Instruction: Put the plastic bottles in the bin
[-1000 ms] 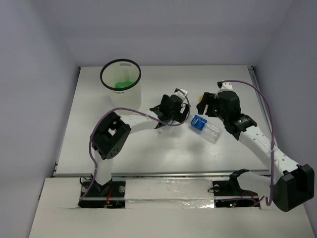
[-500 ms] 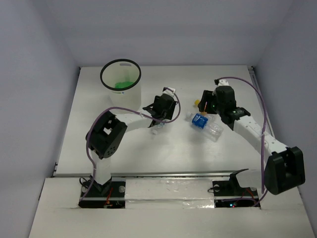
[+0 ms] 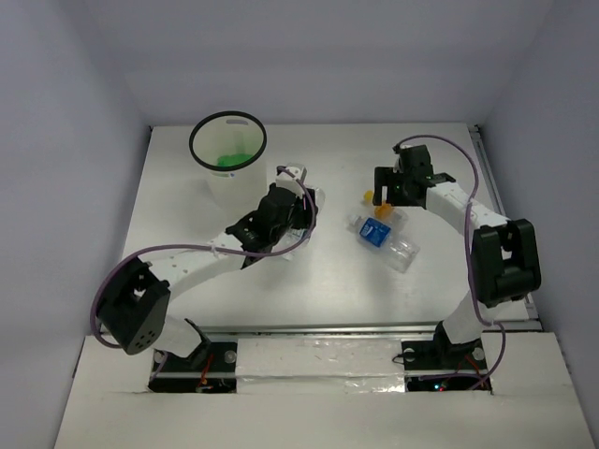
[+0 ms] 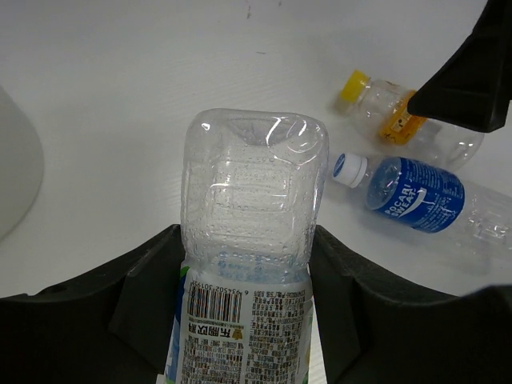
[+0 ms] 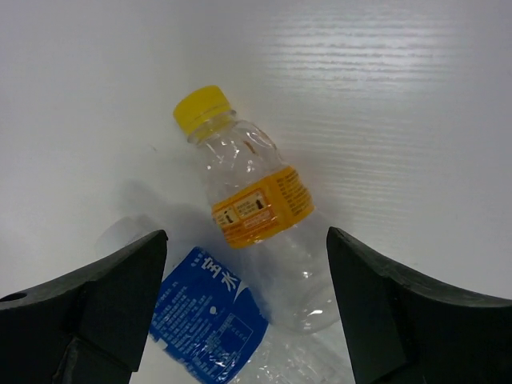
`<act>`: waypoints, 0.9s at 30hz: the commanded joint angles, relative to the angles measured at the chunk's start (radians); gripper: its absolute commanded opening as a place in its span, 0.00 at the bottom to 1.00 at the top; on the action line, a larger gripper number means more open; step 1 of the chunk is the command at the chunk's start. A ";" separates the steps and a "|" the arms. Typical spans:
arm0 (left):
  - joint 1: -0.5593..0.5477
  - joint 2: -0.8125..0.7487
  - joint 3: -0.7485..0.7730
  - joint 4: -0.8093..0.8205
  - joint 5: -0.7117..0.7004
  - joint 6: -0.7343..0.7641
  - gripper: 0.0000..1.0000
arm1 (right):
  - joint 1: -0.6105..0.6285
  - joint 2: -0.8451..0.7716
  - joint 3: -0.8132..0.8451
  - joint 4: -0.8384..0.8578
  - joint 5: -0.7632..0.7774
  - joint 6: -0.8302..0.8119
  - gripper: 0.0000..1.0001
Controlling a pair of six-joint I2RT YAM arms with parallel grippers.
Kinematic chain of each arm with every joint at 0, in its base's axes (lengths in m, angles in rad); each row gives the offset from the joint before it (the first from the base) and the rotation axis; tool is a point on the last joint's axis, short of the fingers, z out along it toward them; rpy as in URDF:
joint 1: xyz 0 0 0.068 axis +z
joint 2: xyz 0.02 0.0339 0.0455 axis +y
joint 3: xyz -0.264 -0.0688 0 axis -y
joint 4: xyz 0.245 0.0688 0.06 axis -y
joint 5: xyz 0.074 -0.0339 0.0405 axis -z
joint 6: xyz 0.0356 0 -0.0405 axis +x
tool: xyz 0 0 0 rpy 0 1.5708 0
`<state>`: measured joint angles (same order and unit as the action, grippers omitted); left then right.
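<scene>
My left gripper (image 4: 246,280) is shut on a clear plastic bottle (image 4: 250,200) with a white printed label, its base pointing away from the wrist. In the top view this gripper (image 3: 292,192) hovers right of the bin (image 3: 227,120), a translucent white cylinder with a black rim and a green bottle (image 3: 225,161) inside. My right gripper (image 5: 248,296) is open, straddling a clear bottle with a yellow cap and orange label (image 5: 250,204). A blue-labelled bottle (image 5: 210,316) lies touching it. In the top view both lie mid-table, the yellow-capped one (image 3: 372,197) under the right gripper (image 3: 388,192).
The blue-labelled bottle (image 3: 379,232) stretches toward the table's front right. White walls enclose the table on the left, back and right. The bin's curved wall (image 4: 12,172) shows at the left edge of the left wrist view.
My left gripper closed on the clear bottle and carried it left toward the bin. My right gripper swung back over the yellow-capped bottle and opened wider.
</scene>
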<state>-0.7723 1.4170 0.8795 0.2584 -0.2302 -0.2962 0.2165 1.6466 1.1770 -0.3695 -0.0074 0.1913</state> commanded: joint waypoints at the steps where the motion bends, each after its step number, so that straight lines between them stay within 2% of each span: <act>1: 0.001 -0.029 -0.040 0.059 0.031 -0.029 0.33 | 0.003 0.050 0.072 -0.084 -0.014 -0.035 0.86; 8: 0.001 -0.144 -0.103 0.116 0.068 -0.038 0.33 | 0.003 0.137 0.144 -0.163 -0.011 -0.046 0.85; 13: 0.001 -0.155 -0.112 0.113 0.065 -0.041 0.33 | 0.003 0.199 0.194 -0.226 0.044 -0.062 0.83; 22: 0.001 -0.199 -0.151 0.150 0.045 -0.044 0.32 | 0.003 0.266 0.268 -0.279 0.096 -0.072 0.71; 26: 0.001 -0.204 -0.157 0.165 0.051 -0.050 0.32 | 0.003 0.303 0.315 -0.315 0.087 -0.093 0.72; 27: 0.001 -0.202 -0.157 0.166 0.049 -0.050 0.32 | 0.003 0.315 0.325 -0.325 0.089 -0.096 0.69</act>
<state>-0.7723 1.2491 0.7277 0.3557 -0.1833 -0.3325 0.2173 1.9488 1.4342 -0.6514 0.0685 0.1238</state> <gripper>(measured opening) 0.539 0.700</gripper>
